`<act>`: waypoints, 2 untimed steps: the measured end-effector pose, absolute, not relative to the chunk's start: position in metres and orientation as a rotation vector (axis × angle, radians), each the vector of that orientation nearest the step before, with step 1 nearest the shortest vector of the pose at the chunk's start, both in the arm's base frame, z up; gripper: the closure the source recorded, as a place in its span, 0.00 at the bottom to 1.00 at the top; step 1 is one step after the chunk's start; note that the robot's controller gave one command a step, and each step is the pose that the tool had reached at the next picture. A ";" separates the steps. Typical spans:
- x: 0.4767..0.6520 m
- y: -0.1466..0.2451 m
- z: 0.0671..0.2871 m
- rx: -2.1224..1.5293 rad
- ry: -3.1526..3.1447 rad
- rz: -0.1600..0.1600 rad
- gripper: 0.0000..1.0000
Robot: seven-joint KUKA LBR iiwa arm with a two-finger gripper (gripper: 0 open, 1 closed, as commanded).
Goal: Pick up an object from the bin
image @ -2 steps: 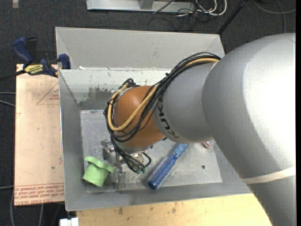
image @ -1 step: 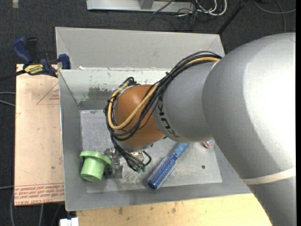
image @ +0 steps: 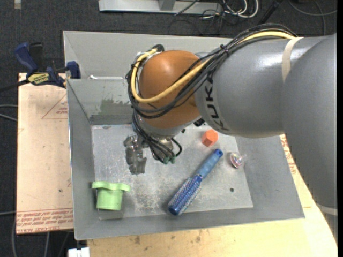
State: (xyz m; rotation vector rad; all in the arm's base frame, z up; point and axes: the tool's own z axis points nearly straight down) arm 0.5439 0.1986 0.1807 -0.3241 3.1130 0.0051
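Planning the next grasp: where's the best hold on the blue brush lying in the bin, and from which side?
Likely the smooth handle of the blue brush, just above the bristled head. It lies flat and diagonal, so come straight down, closing across its narrow width. Stay off the tip, which sits near the orange block.

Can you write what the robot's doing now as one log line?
hand: over bare patch of bin | nearest: green cup | also: blue brush, orange block

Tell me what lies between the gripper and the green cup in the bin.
Nothing: in the camera view, a bare stretch of bin floor separates the gripper from the green cup.
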 end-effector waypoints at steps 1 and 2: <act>0.541 0.198 0.176 -0.325 3.123 0.003 0.00; 0.541 0.198 0.176 -0.325 3.123 0.003 1.00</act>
